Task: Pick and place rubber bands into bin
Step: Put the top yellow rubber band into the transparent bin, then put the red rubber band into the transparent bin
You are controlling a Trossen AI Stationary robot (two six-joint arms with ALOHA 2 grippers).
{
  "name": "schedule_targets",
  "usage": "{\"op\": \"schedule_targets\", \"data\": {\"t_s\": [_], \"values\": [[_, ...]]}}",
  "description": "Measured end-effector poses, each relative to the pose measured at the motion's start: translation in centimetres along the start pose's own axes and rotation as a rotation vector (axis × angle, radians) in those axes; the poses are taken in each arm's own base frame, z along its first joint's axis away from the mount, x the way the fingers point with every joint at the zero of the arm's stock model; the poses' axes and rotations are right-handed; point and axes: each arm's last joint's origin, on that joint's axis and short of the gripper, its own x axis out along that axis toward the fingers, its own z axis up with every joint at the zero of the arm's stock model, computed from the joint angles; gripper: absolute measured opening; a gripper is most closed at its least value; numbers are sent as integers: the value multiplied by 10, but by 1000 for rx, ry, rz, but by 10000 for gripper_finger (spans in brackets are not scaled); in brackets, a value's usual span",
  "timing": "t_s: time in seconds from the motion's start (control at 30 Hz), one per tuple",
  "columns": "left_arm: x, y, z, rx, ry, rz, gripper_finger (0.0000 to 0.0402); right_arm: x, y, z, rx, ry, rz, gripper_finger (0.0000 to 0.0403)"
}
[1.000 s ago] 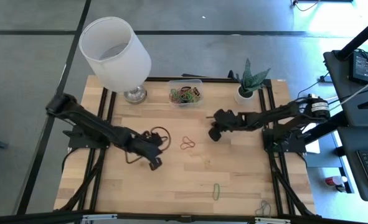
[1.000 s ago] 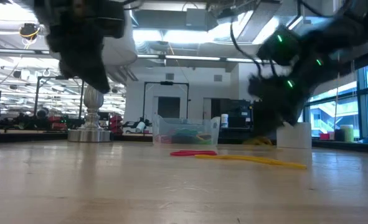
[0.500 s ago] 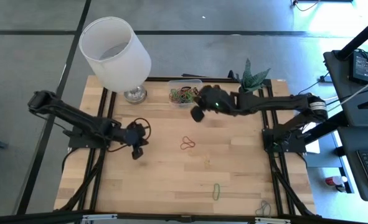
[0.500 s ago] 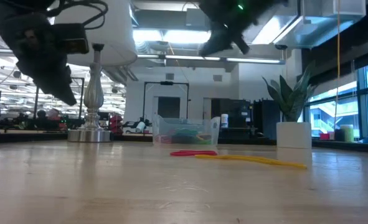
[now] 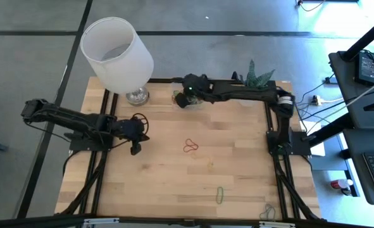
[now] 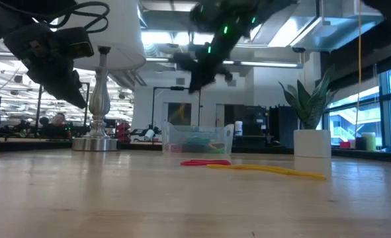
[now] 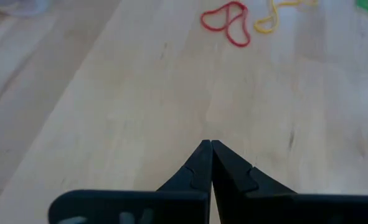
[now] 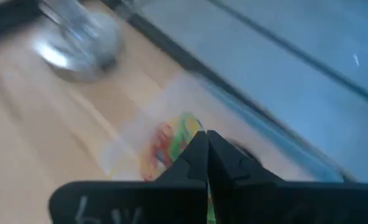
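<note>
Now that the right gripper (image 5: 184,101) has swung from mid-table to above the bin (image 6: 198,139) at the far edge, jaws together, release looks due; the left gripper (image 5: 135,149), closed, has drawn back left

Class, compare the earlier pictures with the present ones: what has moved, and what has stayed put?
The right gripper, shut, swung from mid-table to above the bin. The left gripper, shut, drew back toward its own side. The red rubber band and lamp stayed put.
</note>
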Motion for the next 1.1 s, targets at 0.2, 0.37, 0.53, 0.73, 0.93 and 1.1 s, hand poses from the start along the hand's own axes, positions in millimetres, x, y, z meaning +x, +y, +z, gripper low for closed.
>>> {"op": "schedule_targets", "data": {"t_s": [0.2,0.37,0.53,0.73,0.93,1.1], "values": [[0,-1,0,9,24,-56,2,40,-11,-23,42,116,-72,0],[0,-2,-1,29,38,-77,2,54,-15,-33,99,170,-76,13],[0,-2,-1,45,38,-79,2,57,-18,-34,177,200,-35,53],[0,-2,-1,69,36,-77,1,60,-24,-33,241,234,16,130],[0,-2,-1,69,35,-74,2,54,-27,-32,256,322,134,178],[0,-2,0,68,17,-58,2,39,-37,-29,228,379,112,178]]}}
